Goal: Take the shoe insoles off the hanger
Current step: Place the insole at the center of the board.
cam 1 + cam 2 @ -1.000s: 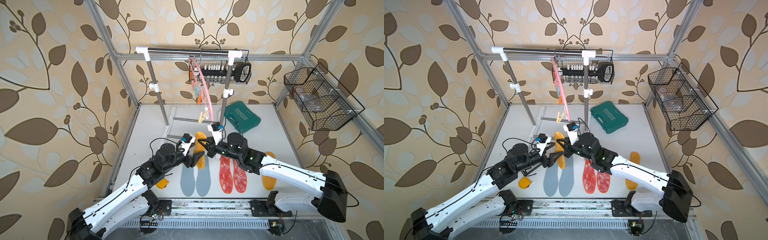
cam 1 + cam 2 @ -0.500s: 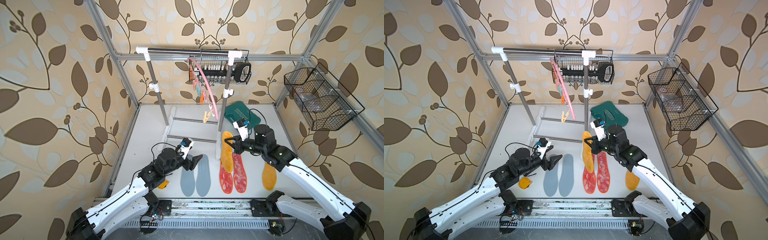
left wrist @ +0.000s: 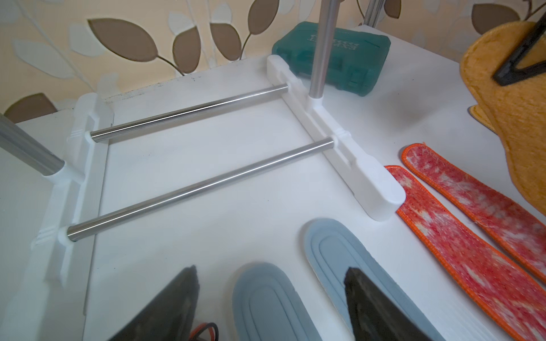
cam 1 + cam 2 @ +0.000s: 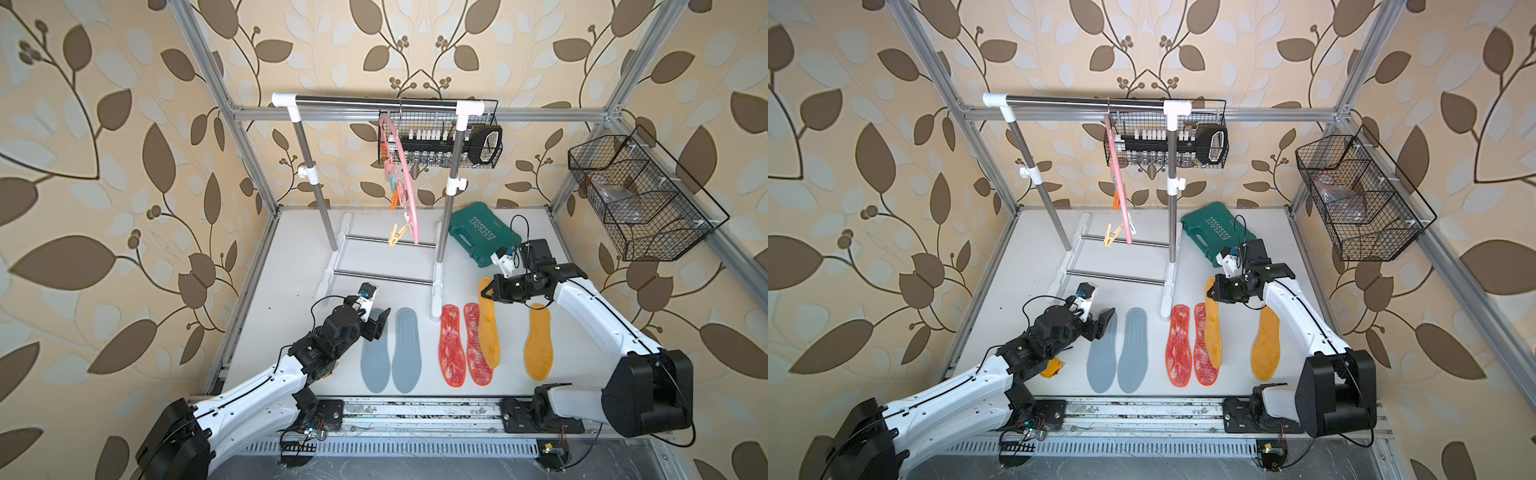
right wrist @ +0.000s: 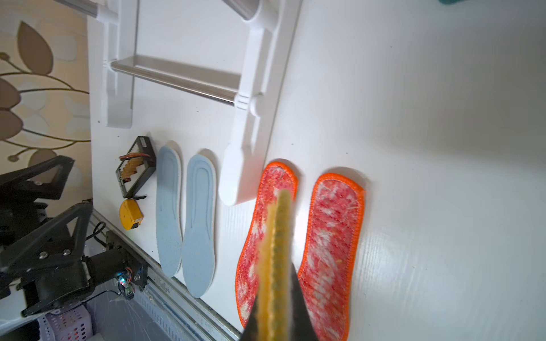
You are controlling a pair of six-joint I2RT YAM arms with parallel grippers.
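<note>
The hanger, upper centre, hangs bare. Five insoles lie on the surface; the right tool pinches the sixth, yellow insole at centre right, unplaced. The left tool gapes empty.

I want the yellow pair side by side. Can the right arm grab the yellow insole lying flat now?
Probably not yet: the right gripper has its jaws shut on the other yellow insole. The flat yellow insole lies bare close by, so once the jaws are freed it looks reachable.
</note>
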